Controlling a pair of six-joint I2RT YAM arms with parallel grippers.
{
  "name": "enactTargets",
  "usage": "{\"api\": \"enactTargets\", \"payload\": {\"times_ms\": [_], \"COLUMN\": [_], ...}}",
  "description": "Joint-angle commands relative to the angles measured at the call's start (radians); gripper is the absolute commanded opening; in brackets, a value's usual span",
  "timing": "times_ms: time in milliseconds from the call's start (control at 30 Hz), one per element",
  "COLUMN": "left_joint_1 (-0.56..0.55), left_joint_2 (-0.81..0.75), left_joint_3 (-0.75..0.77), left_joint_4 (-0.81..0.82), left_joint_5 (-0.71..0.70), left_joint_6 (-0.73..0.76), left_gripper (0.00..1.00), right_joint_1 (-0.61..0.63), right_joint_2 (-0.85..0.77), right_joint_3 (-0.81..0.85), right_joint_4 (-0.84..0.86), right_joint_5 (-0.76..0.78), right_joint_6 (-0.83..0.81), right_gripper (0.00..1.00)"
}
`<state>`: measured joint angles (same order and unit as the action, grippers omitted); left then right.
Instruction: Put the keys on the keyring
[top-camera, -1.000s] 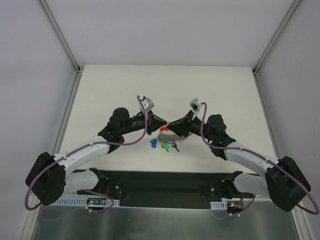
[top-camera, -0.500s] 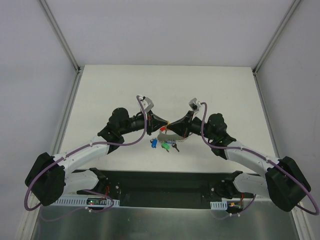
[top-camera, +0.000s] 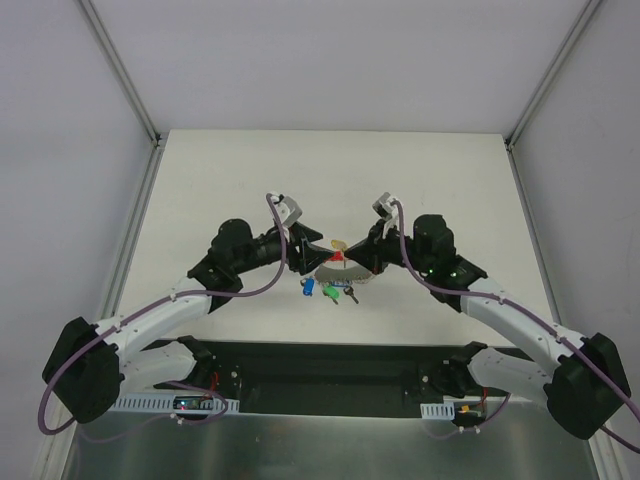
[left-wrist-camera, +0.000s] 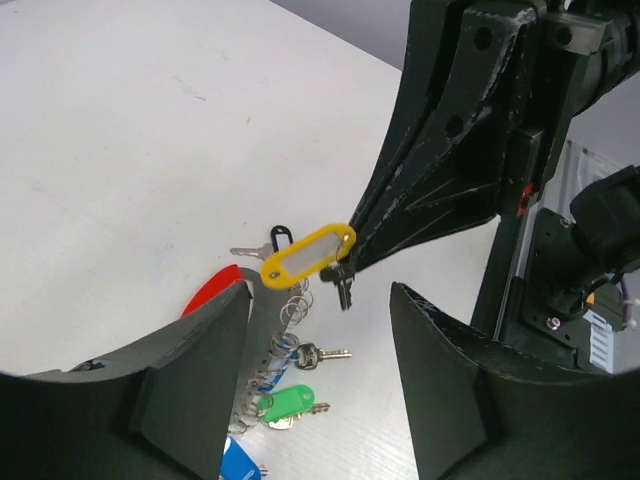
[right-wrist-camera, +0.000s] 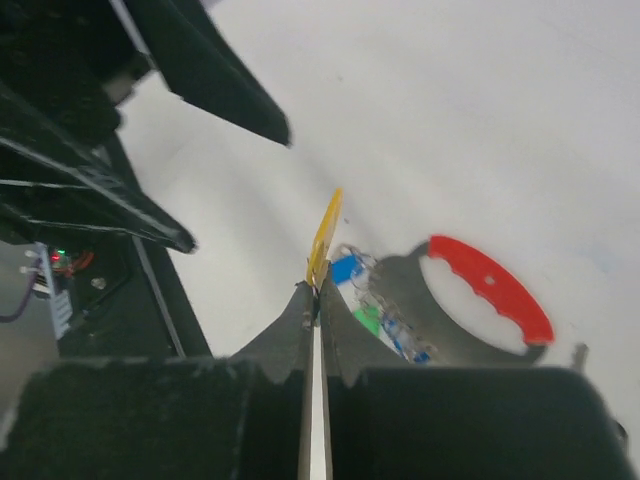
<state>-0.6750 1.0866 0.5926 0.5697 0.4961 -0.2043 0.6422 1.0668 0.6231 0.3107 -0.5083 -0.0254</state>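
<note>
The flat yellow plastic key tag is clamped by one end in the right gripper and held above the white tabletop. The left gripper is spread apart just beside it, with nothing gripped.

The keyring of red loop band, grey piece and thin wire ring lies somewhat toward the near edge, about midway between the left and right edges. The green-capped key and blue-capped key lie by it.

Only a thin edge of the tag is pinched, so it could be twisted or lost if pressed against the ring. The unpinned ring could be dragged, and the crowded fingertips could be knocked together.

Whether the tag is already linked to the wire coils cannot be told. No split in the ring can be made out. The small dark piece under the right fingertips is unclear.
</note>
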Motion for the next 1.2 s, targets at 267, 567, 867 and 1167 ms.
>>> {"api": "enactTargets", "payload": {"times_ms": [267, 567, 867, 1167], "left_joint_1": [-0.009, -0.009, -0.008, -0.008], "left_joint_2": [-0.217, -0.343, -0.343, -0.363], "left_joint_3": [-0.074, -0.206, -0.218, -0.223], "left_joint_4": [-0.323, -0.383, -0.384, -0.390], "left_joint_5": [-0.563, -0.784, -0.783, -0.772], "left_joint_6": [0.046, 0.043, 0.046, 0.045], "left_gripper": [0.89, 0.99, 0.99, 0.99], "right_joint_1": [-0.007, -0.055, -0.065, -0.075], "right_joint_2": [0.194, 0.559, 0.736, 0.618], "right_joint_3": [0.345, 0.428, 0.523, 0.471], "right_joint_4": [-0.973, -1.107, -1.118, -1.023], "right_joint_5": [0.951, 1.183, 1.173, 1.007], "right_joint_6": [-0.108, 0.021, 0.062, 0.030], "right_gripper": [0.01, 0.01, 0.11, 0.41]}}
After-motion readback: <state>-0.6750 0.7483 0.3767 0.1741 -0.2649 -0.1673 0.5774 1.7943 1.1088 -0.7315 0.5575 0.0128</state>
